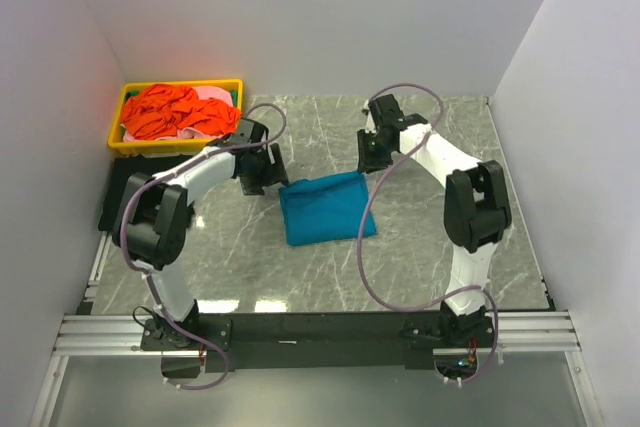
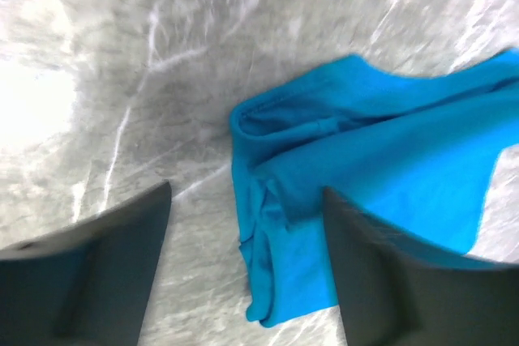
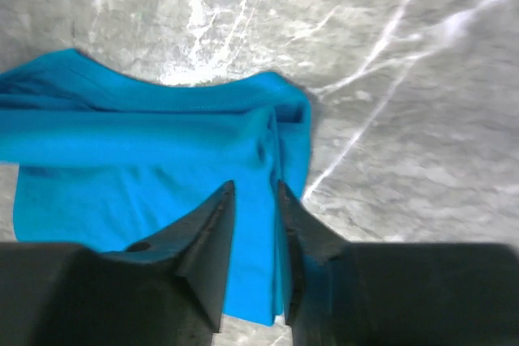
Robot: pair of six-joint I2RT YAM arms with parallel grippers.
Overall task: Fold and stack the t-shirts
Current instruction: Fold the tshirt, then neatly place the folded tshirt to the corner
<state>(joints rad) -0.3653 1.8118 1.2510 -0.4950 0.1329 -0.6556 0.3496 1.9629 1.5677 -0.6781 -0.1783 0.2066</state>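
A teal-blue t-shirt [image 1: 325,207] lies folded into a rough square at the middle of the marble table. My left gripper [image 1: 262,169] hovers just off its far left corner, open wide and empty. In the left wrist view the shirt [image 2: 381,143] lies under and beyond my left gripper [image 2: 247,192]. My right gripper [image 1: 372,152] is above the shirt's far right corner. In the right wrist view my right gripper [image 3: 255,188] has its jaws a narrow gap apart over the flat shirt [image 3: 146,160], not gripping it. Orange-red shirts [image 1: 175,112] and a pink one [image 1: 210,97] are heaped in the tray.
The yellow plastic tray [image 1: 185,83] stands at the far left corner, with a bit of green cloth [image 1: 236,95] at its right end. A dark flat shape [image 1: 115,192] lies at the table's left edge. White walls close in on three sides.
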